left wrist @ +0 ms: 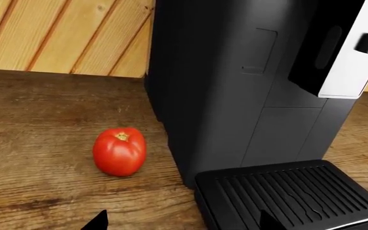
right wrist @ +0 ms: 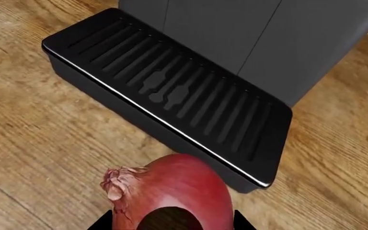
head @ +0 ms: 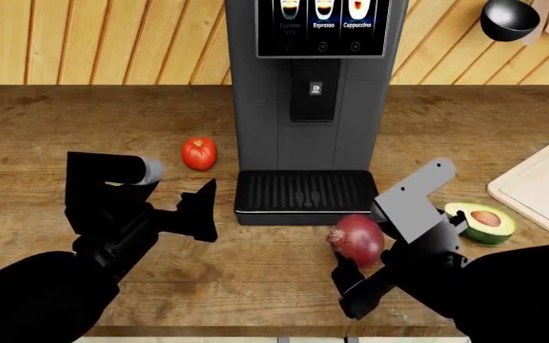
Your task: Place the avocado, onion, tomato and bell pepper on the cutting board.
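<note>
The red tomato (left wrist: 119, 151) (head: 198, 153) lies on the wooden counter, left of the coffee machine. My left gripper (left wrist: 182, 221) (head: 201, 211) is open and empty, short of the tomato and beside the drip tray. The red-purple onion (right wrist: 171, 194) (head: 357, 238) sits between the fingers of my right gripper (right wrist: 171, 223) (head: 351, 275), which is shut on it, just in front of the drip tray's right corner. The halved avocado (head: 480, 221) lies face up to the right of that gripper. The cutting board (head: 546, 186) shows at the right edge. The bell pepper is out of view.
A tall dark coffee machine (head: 313, 93) stands at the middle back, with its black slotted drip tray (head: 303, 191) (right wrist: 171, 91) (left wrist: 293, 196) jutting forward. A wood-panelled wall closes off the back. A black ladle (head: 508, 18) hangs at the top right.
</note>
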